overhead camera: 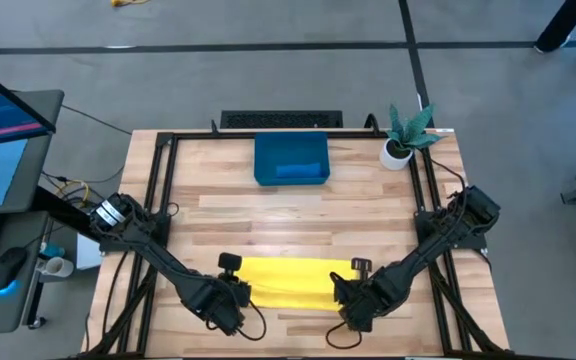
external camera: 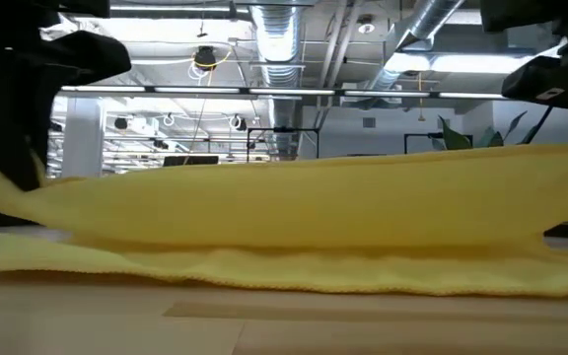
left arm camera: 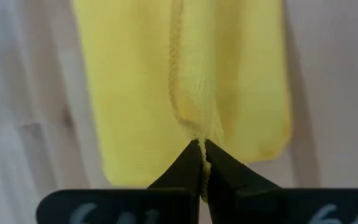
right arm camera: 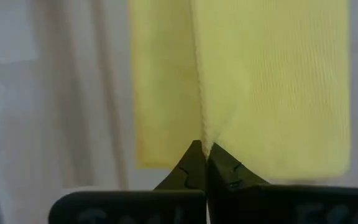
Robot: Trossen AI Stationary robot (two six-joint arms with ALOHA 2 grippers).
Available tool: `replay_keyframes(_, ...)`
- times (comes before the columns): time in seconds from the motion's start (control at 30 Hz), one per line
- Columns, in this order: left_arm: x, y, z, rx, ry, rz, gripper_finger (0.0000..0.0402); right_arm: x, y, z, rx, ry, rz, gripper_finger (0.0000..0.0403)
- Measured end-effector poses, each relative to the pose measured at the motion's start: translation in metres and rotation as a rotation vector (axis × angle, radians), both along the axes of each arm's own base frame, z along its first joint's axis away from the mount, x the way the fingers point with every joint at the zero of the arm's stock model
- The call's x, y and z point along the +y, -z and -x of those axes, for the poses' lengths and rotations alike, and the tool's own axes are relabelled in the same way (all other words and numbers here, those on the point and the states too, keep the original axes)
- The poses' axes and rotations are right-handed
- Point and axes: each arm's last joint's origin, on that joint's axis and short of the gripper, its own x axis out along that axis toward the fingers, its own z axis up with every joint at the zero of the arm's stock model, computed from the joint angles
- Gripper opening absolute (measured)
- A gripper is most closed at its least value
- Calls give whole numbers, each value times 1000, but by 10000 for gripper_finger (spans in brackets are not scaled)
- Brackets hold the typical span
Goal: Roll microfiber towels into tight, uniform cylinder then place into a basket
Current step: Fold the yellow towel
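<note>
Blue towel (overhead camera: 298, 171) already lies in the basket (overhead camera: 264, 160). Yellow towel (overhead camera: 290, 282), well short of the basket, is half-folded; left claw (overhead camera: 236, 296) and right claw (overhead camera: 345, 298) each pinch its edge. Rolling remains.

Towel (overhead camera: 290, 282) lies on the counter (overhead camera: 298, 215) at the near edge, centred left-right. Left hand (overhead camera: 230, 300) sits at its near-left corner, right hand (overhead camera: 353, 302) at its near-right corner, each pinching the towel's near edge. Basket (overhead camera: 291, 160) is at the far side, straight behind the towel, well apart; probably a second towel (overhead camera: 298, 172) lies in it. Plant pot (overhead camera: 399, 152) is far right, just right of the basket.
</note>
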Motion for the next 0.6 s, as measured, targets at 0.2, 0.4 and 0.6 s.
replay_keyframes(0.2,-4,0,-1,18,-1,78,0,2,5,-2,12,-31,-5,8)
replay_keyframes(0.4,-5,1,-2,22,6,98,0,5,16,0,55,-49,-8,8)
replay_keyframes(0.6,-5,0,-2,21,-1,108,0,7,20,-2,59,-55,-27,9)
